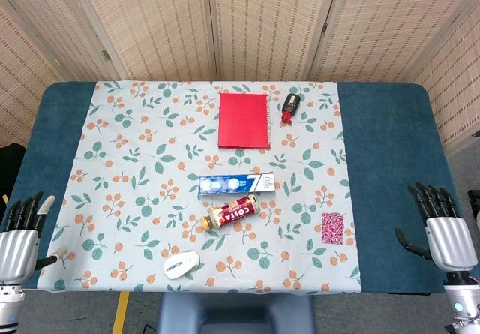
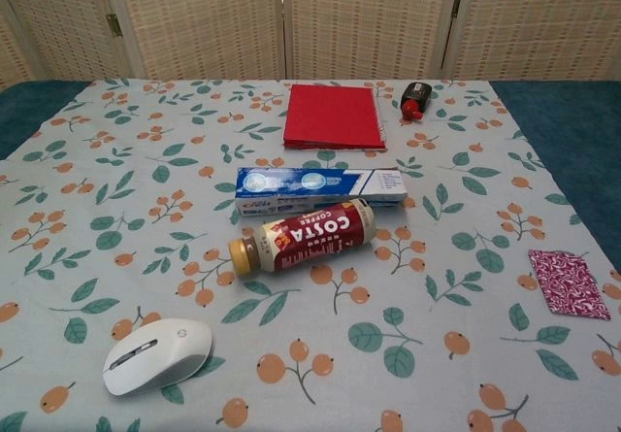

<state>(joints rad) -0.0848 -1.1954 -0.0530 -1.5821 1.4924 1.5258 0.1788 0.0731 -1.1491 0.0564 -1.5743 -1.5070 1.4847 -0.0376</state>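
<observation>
Both hands hover empty with fingers spread at the near worktop (image 1: pixel 390 139) corners, the left hand (image 1: pixel 21 233) nearest the white mouse (image 1: pixel 182 263), the right hand (image 1: pixel 442 225) beyond the patterned pouch (image 1: pixel 333 227) from it.

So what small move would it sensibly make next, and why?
Probably the left hand moves inward toward the white mouse, the thing lying nearest it. Both hands, including the right hand, sit open at the table's near corners, holding nothing.
</observation>
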